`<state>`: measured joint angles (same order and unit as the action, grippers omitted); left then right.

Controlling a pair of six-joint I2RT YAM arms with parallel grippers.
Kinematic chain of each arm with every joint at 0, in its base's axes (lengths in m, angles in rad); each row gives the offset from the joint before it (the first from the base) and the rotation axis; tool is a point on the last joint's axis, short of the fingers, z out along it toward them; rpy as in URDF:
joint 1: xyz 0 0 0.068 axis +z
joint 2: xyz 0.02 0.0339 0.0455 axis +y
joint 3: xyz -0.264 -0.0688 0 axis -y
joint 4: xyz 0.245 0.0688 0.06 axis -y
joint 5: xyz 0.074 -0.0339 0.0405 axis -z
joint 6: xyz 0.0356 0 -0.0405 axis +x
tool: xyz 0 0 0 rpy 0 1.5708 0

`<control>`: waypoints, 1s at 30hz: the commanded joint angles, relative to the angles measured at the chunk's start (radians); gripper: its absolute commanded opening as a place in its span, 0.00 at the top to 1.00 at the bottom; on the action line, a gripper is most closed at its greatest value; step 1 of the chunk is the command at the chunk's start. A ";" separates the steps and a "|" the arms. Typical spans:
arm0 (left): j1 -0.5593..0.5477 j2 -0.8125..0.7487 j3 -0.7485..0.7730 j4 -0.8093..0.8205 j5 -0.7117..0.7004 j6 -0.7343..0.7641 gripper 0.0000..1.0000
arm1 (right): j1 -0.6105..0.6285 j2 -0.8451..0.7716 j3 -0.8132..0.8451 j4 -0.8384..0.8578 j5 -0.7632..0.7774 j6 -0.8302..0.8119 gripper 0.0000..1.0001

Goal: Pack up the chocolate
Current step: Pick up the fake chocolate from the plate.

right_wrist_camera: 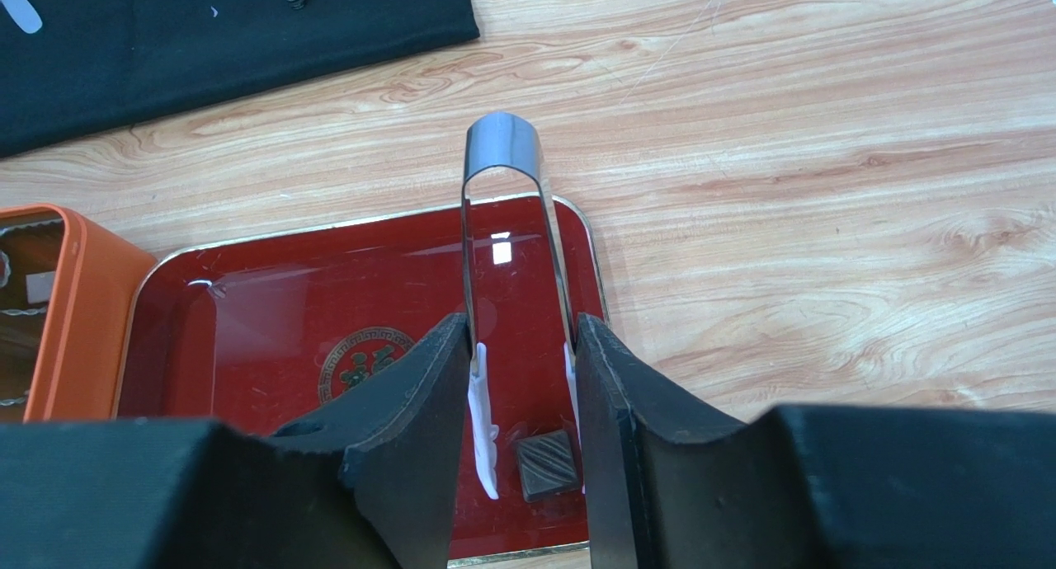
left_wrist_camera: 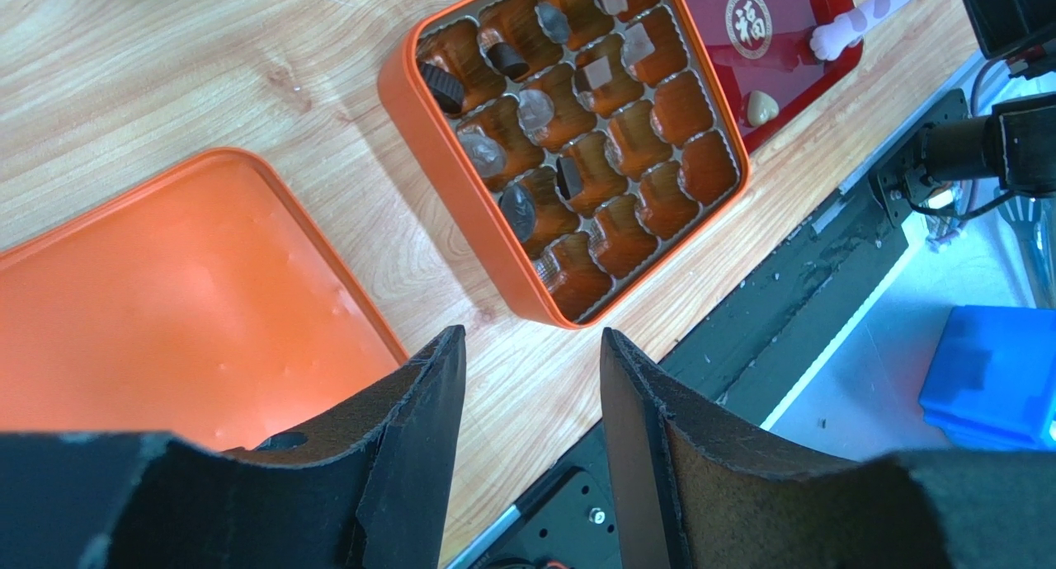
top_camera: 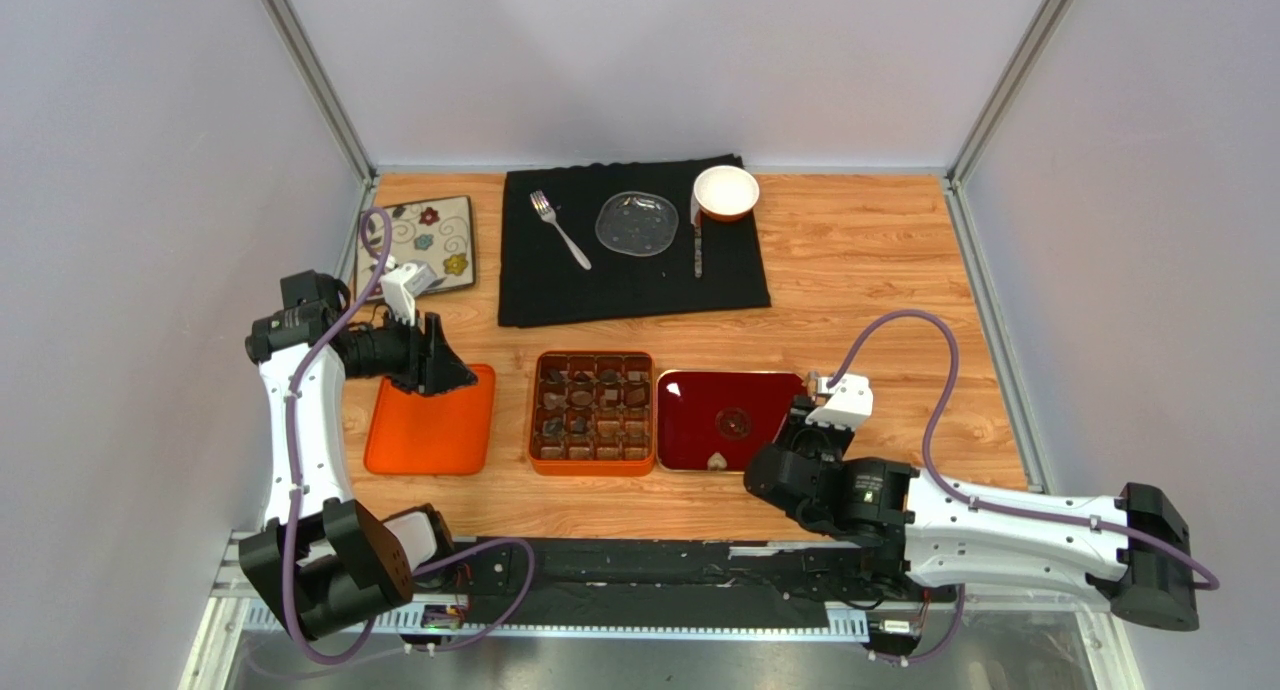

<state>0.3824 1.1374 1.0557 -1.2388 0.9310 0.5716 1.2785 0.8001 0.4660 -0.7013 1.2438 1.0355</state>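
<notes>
Pinching steel tongs [right_wrist_camera: 502,142], right tool [right_wrist_camera: 523,334] hangs over red tray [right_wrist_camera: 248,334]. One square chocolate [right_wrist_camera: 547,464] lies between the tongs' white tips, by the tray's near rim. Orange box [right_wrist_camera: 74,297] sits to the left. Left tool [left_wrist_camera: 527,346] is spread, empty and farther off.

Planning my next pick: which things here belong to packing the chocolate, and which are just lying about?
Job: chocolate, orange box, lid, red tray, tongs in right claw.
Lying about: black cloth, fork, glass plate, knife, bowl, flowered tile.

One sign only — a gold 福 in a round emblem [left_wrist_camera: 748,22] on the red tray [left_wrist_camera: 800,84].
</notes>
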 commanded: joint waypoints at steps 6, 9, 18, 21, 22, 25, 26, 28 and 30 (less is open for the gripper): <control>0.010 -0.007 0.029 -0.008 0.020 0.036 0.48 | 0.001 0.013 -0.023 0.042 0.037 0.081 0.62; 0.010 -0.008 0.027 -0.010 0.017 0.037 0.48 | 0.001 0.025 -0.023 0.043 0.036 0.090 0.62; 0.010 -0.010 0.018 -0.010 0.015 0.042 0.48 | -0.001 0.028 -0.032 0.059 0.052 0.095 0.68; 0.010 -0.010 0.017 -0.008 0.015 0.040 0.48 | 0.001 0.028 -0.032 0.060 0.059 0.097 0.68; 0.012 -0.010 0.015 -0.010 0.015 0.042 0.48 | 0.001 0.030 -0.032 0.063 0.062 0.094 0.69; 0.010 -0.010 0.015 -0.011 0.015 0.045 0.48 | 0.002 0.021 -0.032 0.089 0.074 0.072 0.73; 0.010 -0.011 0.015 -0.010 0.017 0.044 0.48 | 0.001 0.016 -0.035 0.132 0.080 0.022 0.74; 0.012 -0.011 0.013 -0.010 0.015 0.045 0.48 | 0.001 -0.002 -0.035 0.193 0.098 -0.046 0.74; 0.010 -0.013 0.012 -0.010 0.011 0.043 0.48 | 0.001 -0.028 -0.032 0.308 0.111 -0.189 0.75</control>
<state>0.3824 1.1374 1.0557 -1.2404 0.9295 0.5858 1.2785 0.8173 0.4313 -0.6132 1.2583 1.0233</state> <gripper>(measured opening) 0.519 0.307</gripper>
